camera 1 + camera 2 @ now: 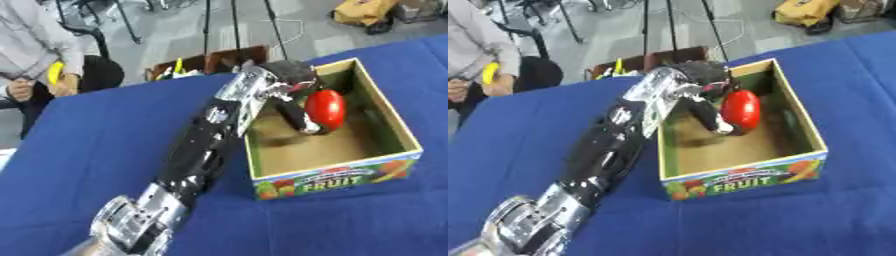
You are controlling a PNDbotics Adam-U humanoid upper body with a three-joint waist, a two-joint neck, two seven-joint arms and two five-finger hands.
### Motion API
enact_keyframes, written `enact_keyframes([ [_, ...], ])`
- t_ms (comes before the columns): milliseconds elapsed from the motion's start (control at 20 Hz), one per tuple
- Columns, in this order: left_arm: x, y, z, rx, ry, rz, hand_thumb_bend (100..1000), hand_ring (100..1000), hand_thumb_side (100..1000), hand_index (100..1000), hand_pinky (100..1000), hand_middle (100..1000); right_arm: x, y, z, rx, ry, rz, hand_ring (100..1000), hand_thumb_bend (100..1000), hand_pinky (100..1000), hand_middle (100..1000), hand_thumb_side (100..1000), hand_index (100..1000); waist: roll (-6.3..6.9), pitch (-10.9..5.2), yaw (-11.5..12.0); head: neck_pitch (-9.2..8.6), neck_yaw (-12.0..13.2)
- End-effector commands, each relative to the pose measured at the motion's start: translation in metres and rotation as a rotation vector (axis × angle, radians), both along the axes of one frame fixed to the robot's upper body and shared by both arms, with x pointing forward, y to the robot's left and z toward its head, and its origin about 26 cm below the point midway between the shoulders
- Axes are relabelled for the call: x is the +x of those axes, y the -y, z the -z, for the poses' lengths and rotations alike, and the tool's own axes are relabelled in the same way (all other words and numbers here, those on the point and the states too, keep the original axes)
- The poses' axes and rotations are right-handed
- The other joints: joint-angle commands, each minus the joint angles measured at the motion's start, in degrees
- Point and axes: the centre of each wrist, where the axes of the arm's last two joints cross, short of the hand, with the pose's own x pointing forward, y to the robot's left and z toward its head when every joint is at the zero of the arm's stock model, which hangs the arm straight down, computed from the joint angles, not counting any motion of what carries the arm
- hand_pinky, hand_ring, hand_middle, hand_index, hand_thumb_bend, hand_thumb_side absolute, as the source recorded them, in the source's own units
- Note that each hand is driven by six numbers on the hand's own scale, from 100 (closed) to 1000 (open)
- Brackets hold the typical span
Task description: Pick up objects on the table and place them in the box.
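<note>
An open cardboard box (336, 180) marked FRUIT stands on the blue table (105, 145) at the right of centre. My left arm stretches from the lower left up to the box, and my left hand (293, 92) reaches in over its left wall. A red rounded object (326, 109), like a tomato or an apple, hangs inside the box above its floor. Black fingers (300, 119) curl along the object's left side, holding it. Nothing else shows inside the box. My right hand shows in neither view.
A person sits beyond the table's far left corner holding something yellow (55, 71). Behind the far edge stands a brown crate (210, 62) with small items, with stand legs above it. A yellow bag (363, 11) lies on the floor at the top right.
</note>
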Motion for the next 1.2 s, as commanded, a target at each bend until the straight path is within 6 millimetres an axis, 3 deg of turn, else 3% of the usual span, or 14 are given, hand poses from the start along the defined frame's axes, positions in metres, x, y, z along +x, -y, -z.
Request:
enact_keyframes([
  [50,0.001,-0.008,-0.006,0.082,-0.001,-0.046,100,326,593,513,106,373,-0.003,-0.002,-0.007,-0.009,0.03,-0.007,100,128,235,232,708,435,-0.52,-0.73,-0.2,-0.67,0.3],
  [800,0.012,-0.011,0.026,0.172,-0.196,-0.048,100,361,637,524,171,407,-0.003,-0.001,-0.007,-0.007,0.029,0.001,100,132,232,229,707,434,-0.25,-0.56,-0.6,-0.8,0.6],
  [900,0.012,-0.011,0.029,0.172,-0.227,-0.034,100,403,654,518,233,447,-0.003,-0.001,-0.007,-0.007,0.029,0.002,100,137,231,229,707,434,-0.24,-0.54,-0.6,-0.69,0.6],
  [1050,0.012,-0.008,0.032,0.183,-0.257,-0.02,100,494,658,511,363,579,-0.003,-0.002,-0.007,-0.007,0.029,0.0,100,148,230,228,705,434,-0.23,-0.49,-0.6,-0.64,0.8],
  [1200,0.012,-0.006,0.033,0.197,-0.268,-0.011,100,553,656,518,426,673,-0.003,-0.001,-0.007,-0.008,0.028,0.002,100,154,229,228,705,433,-0.22,-0.46,-0.6,-0.6,0.9],
])
